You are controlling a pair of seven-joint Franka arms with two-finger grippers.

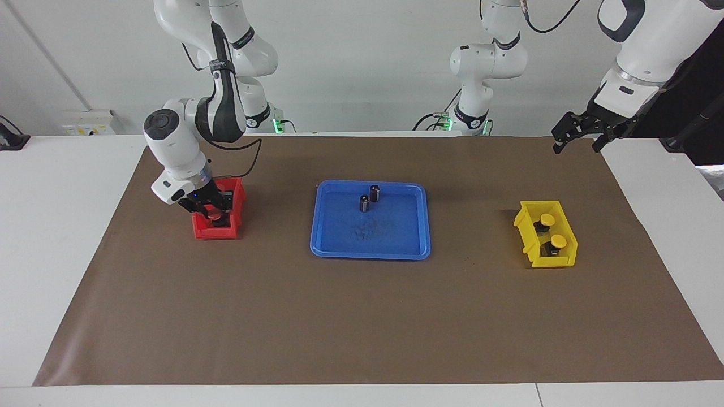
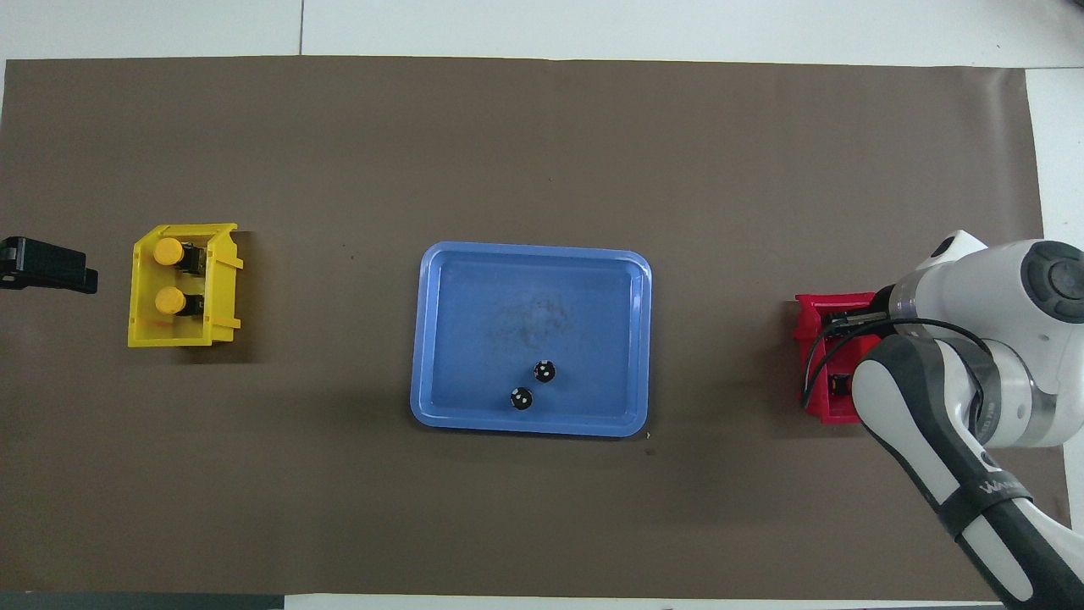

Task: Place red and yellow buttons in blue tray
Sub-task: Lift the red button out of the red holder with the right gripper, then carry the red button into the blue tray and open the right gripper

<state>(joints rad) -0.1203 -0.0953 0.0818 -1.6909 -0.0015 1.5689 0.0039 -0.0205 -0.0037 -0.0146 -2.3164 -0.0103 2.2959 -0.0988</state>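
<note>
My right gripper (image 1: 211, 212) is lowered into the small red bin (image 1: 218, 230), and a red button (image 1: 214, 214) shows right at its tip. In the overhead view the right arm covers most of the red bin (image 2: 826, 408). Two yellow buttons (image 1: 547, 219) (image 1: 559, 242) sit in the yellow bin (image 1: 546, 259) at the left arm's end of the table. The blue tray (image 1: 370, 249) lies in the middle of the mat. My left gripper (image 1: 577, 146) hangs open and empty over the mat's corner by the yellow bin, and that arm waits.
Two dark capless cylinders (image 1: 375, 193) (image 1: 364, 203) stand in the blue tray (image 2: 531, 280), in the part nearest the robots. A brown mat (image 1: 362, 316) covers the table. The yellow bin (image 2: 182, 339) and the red bin stand at opposite ends of it.
</note>
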